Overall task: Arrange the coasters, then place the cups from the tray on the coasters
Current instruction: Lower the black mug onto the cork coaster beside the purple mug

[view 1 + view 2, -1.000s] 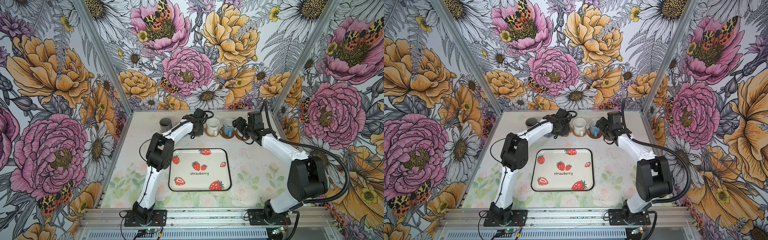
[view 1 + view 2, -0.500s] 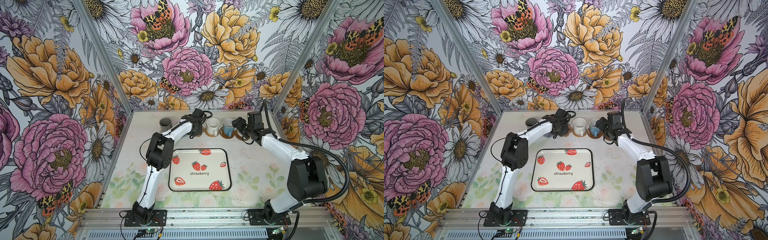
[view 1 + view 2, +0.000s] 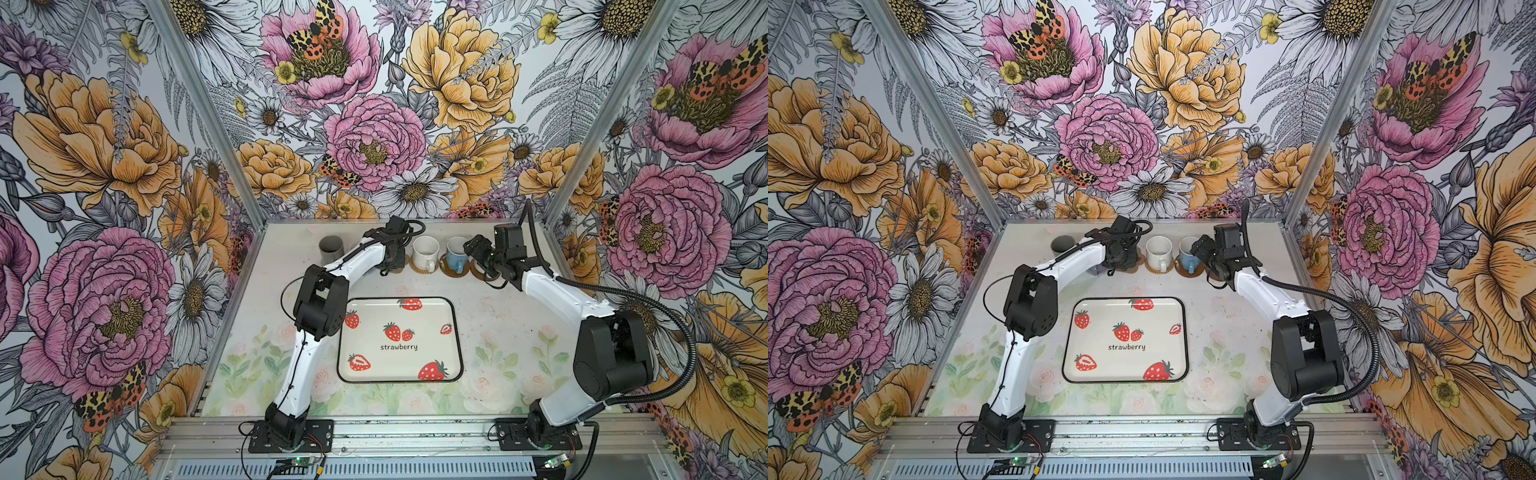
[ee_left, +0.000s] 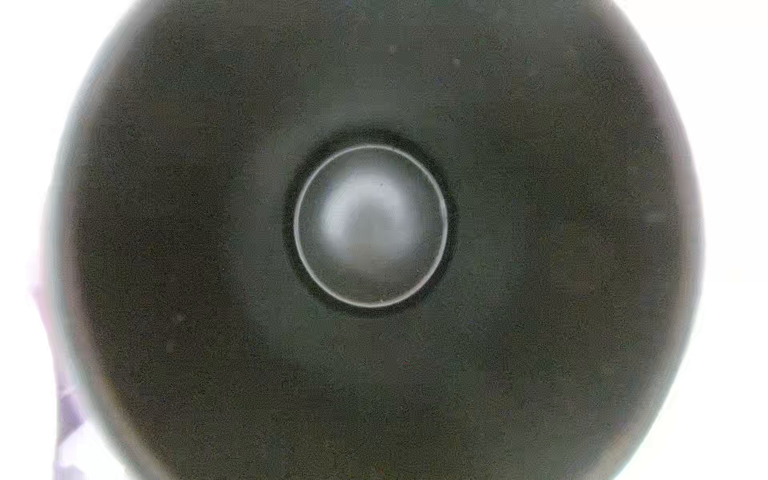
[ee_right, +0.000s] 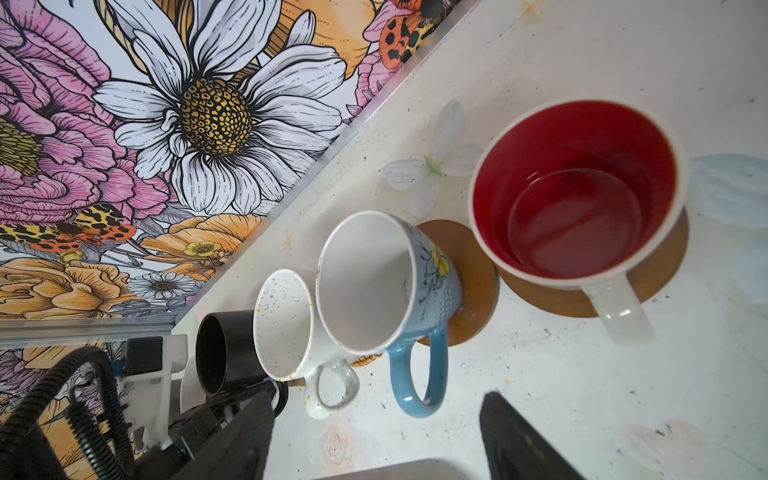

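Where your right gripper (image 3: 478, 254) hangs at the far right of the pale flower-printed table (image 3: 498, 324), its two black fingers (image 5: 515, 440) stand wide apart, with only bare tabletop between them. Just past their tips stands the white handled mug with the glossy red inside (image 5: 575, 189), upright on a dark brown round coaster (image 5: 660, 270). The fingers do not touch it.

To its left comes the light blue mug with a yellow flower print (image 5: 436, 286) on a second dark brown round coaster (image 5: 478, 266). Next is the white speckled mug (image 5: 286, 324) on a woven rattan round coaster (image 3: 424, 271), and then the black mug (image 5: 224, 353).

Your left gripper (image 3: 392, 259) points straight down over that black mug. The left wrist view is filled by the mug's dark inside (image 4: 370, 224) and shows no fingers, so you cannot tell whether they are apart, together or clamped on the rim.

At the far left end of the row stands a tall grey mug (image 3: 331, 248); what lies under it you cannot make out.

Every mug you can see stands along the far edge, off the tray. The white rounded-rectangle tray with a thin black rim (image 3: 365, 340) lies flat in the middle, on the near side of the row and well apart from both grippers. It carries red strawberry prints and the only readable writing, "strawberry" in small black letters.
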Tool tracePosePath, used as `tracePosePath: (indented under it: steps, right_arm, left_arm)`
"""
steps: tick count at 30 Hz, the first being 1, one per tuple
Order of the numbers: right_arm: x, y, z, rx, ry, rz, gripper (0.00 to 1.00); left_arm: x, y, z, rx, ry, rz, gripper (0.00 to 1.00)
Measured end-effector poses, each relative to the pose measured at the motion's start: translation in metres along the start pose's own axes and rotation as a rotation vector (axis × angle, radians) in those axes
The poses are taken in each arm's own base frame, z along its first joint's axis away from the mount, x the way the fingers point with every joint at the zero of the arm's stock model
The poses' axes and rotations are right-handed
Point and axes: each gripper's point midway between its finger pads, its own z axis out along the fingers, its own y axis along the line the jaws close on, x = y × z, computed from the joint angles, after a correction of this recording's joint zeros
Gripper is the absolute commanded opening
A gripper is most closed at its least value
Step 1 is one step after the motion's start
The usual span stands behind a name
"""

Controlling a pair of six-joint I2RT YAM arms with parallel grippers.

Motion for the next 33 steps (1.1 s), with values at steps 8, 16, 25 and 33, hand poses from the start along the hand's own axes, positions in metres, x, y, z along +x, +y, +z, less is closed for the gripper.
tracePosePath:
  steps: [8, 16, 25, 33]
  right_arm:
    - [0.0, 0.0001, 0.0, -0.001, 0.0, -0.002, 0.81]
    - [0.0, 0.0, 0.0, 0.0, 0.0, -0.002, 0.8]
    - [0.0, 0.0, 0.0, 0.0, 0.0, -0.002, 0.8]
    - [0.0005, 0.0005, 0.0, -0.003, 0.003, -0.002, 0.81]
  left_arm:
    - [0.0016, -0.0004, 0.0023, 0.001, 0.006, 0.0, 0.0]
    - [0.0017, -0.0004, 0.0024, 0.002, 0.006, 0.0, 0.0]
    - [0.0018, -0.0005, 0.0025, 0.003, 0.007, 0.0, 0.01]
    - [0.0015, -0.0011, 0.002, 0.008, 0.008, -0.001, 0.14]
